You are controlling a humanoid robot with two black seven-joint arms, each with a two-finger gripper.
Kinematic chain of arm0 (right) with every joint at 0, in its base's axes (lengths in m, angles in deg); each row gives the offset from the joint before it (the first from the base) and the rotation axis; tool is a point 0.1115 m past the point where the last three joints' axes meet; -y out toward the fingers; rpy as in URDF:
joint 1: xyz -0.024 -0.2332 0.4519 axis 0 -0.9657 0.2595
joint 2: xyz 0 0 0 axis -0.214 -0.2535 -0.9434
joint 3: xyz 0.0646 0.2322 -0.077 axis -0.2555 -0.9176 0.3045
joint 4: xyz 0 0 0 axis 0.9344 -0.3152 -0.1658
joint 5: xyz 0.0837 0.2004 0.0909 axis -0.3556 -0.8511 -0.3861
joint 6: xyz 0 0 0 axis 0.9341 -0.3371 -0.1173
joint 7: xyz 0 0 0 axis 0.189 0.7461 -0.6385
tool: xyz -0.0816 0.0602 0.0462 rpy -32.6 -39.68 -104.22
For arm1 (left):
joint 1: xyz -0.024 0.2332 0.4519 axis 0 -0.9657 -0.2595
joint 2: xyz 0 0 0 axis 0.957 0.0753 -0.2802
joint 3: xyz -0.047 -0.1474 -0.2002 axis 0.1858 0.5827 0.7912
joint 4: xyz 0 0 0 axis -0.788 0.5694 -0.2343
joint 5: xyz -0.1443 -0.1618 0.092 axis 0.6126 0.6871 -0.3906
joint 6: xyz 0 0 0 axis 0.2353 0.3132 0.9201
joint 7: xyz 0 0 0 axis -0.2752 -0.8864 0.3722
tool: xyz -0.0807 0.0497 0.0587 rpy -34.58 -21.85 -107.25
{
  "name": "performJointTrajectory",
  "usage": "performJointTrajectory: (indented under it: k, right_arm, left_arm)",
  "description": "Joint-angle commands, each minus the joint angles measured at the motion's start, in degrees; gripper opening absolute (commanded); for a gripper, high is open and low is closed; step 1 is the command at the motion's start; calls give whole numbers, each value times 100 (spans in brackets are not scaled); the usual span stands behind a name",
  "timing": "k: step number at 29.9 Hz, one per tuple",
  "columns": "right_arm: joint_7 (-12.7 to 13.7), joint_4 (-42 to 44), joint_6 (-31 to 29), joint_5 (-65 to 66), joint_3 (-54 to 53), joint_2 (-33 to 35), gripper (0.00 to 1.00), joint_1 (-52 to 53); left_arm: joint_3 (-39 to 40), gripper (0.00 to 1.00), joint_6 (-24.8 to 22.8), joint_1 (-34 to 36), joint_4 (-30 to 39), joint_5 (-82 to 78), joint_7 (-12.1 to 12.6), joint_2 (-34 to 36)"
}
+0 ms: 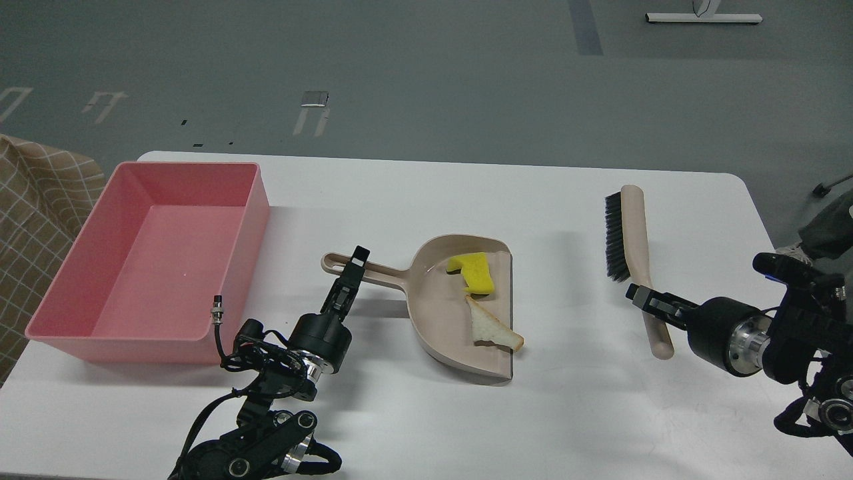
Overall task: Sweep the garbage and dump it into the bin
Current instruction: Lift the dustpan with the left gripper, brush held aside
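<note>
Garbage, the yellow chunk [474,273] and the bread slice [492,329], already lies in the dustpan [436,313], so we judge sweeping done and dumping in hand. Our left gripper [354,264] clamps the pan's handle, while our right gripper [648,300] sits at the brush [633,247], grip unclear. Next we lift level, then tip over the bin [263,200].

1. Left gripper [352,267]: fingers overlap the dustpan handle [373,268]; contact cannot be confirmed.
2. Right gripper [641,296]: fingers cover part of the brush handle [650,293]; grip state indeterminate.
3. Checked cloth [36,200]: cut off by left edge.
</note>
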Motion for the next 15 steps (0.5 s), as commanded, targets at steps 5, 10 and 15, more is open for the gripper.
performJointTrajectory:
  k: [5, 10, 15]
  right_arm:
    - [-53, 1, 0, -20, -130, 97, 23, -182]
    - [-53, 1, 0, -135, -245, 141, 22, -190]
    - [-53, 1, 0, -144, -279, 141, 22, -182]
  left_arm:
    - [5, 12, 0, 49, 45, 166, 135, -15]
    - [22, 12, 0, 93, 159, 332, 249, -7]
    - [5, 12, 0, 216, 327, 641, 311, 29]
